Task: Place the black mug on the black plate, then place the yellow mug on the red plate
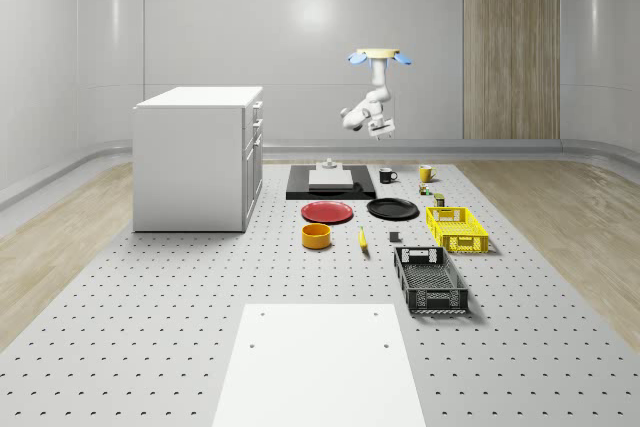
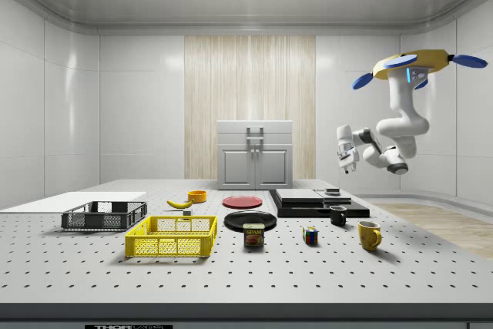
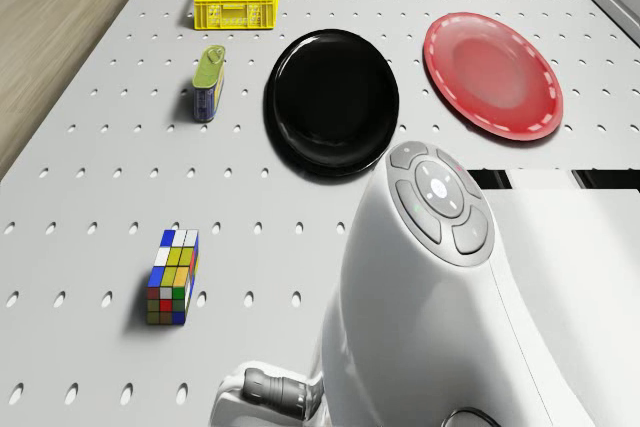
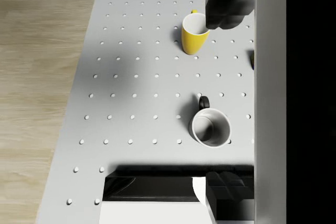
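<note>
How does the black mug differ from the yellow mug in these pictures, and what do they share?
The black mug is dark outside; the yellow mug is bright yellow. In the side view the black mug stands right by the black slab, the yellow mug further out. The gripper hangs above the black mug, not the yellow mug. Both stand upright on the table, on no plate.

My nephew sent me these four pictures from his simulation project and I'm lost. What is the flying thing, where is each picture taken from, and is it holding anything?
It is a drone carrying a robot arm, hovering above the table's far end. Two pictures come from fixed cameras, one looking along the table from its near end and one at the side; one looks down from the drone, one from the arm's wrist. On the table stand a black mug and a yellow mug, with a black plate and a red plate nearby, plus crates and small items. The gripper hangs in the air, holding nothing.
</note>
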Controlling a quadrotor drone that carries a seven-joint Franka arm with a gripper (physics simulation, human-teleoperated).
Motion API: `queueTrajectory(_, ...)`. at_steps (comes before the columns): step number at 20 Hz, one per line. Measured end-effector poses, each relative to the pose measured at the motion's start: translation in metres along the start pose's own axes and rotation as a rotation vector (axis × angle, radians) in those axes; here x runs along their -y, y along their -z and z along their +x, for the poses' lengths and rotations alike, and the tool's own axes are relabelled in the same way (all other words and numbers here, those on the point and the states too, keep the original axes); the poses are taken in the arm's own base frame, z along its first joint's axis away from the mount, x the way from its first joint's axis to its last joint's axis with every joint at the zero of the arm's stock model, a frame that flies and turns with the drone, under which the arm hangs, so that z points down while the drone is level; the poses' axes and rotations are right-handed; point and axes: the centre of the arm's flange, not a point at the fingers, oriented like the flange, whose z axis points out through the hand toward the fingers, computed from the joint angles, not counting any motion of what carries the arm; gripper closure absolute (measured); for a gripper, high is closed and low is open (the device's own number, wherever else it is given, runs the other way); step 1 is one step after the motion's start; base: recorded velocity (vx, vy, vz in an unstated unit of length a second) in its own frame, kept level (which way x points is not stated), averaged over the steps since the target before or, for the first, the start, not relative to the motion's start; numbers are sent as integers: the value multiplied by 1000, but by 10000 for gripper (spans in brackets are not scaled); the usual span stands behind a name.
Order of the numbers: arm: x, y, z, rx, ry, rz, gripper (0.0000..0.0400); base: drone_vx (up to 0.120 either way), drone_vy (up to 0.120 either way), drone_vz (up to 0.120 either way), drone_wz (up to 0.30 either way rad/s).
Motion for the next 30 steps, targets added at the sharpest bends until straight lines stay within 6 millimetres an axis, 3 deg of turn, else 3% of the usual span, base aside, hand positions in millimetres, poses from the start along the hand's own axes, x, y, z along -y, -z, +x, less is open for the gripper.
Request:
queueTrajectory(9, 13, -1, -13, -136, 4, -129, 0, 116, -53, -111, 0)
queueTrajectory(12, 14, -1, -15, -150, 5, -142, 0, 0, 0, -13, 0)
queueTrajectory(30, 16, -2, -16, -169, 5, -159, 0, 4, -16, -120, 0)
